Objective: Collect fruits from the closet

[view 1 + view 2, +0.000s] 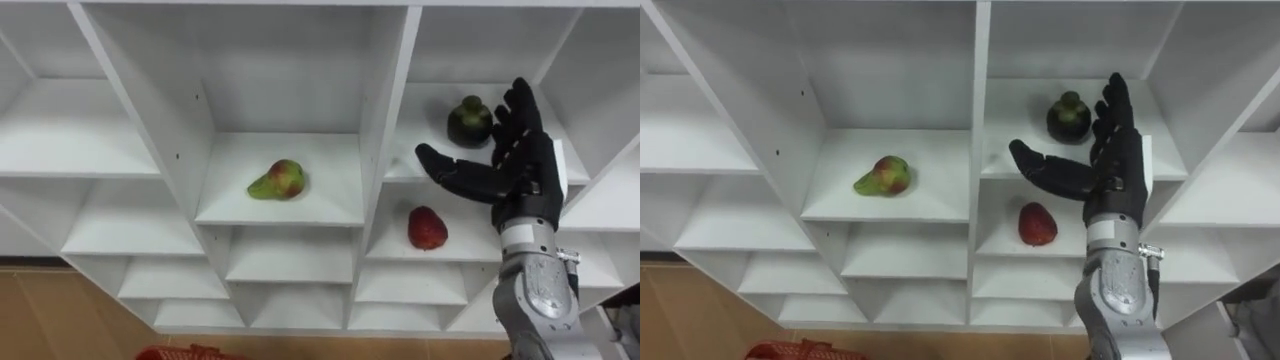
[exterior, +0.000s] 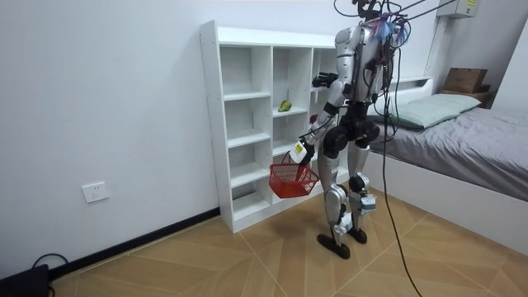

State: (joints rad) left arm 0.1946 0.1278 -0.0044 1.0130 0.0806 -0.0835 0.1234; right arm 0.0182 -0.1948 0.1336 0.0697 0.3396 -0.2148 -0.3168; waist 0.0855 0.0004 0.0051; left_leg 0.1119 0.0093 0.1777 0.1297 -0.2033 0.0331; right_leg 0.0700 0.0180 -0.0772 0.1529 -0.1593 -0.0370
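Note:
A green-and-red pear [image 1: 278,180] lies in the closet's middle compartment. In the compartment to its right stands a dark green round fruit [image 1: 469,122], and a red fruit [image 1: 427,228] lies on the shelf below that. My right hand [image 1: 520,170] is raised in front of these two right compartments. It is open, fingers straight up beside the dark fruit and thumb stretched left above the red fruit, and it holds nothing. In the room view my left hand [image 2: 300,152] hangs low with a red basket [image 2: 290,179] dangling from it.
The white closet [image 2: 247,124] has many bare compartments around the fruits. I stand upright close in front of it on the wooden floor. A bed [image 2: 462,140] lies at the room view's right, behind me. The basket's rim [image 1: 185,352] peeks in at the bottom.

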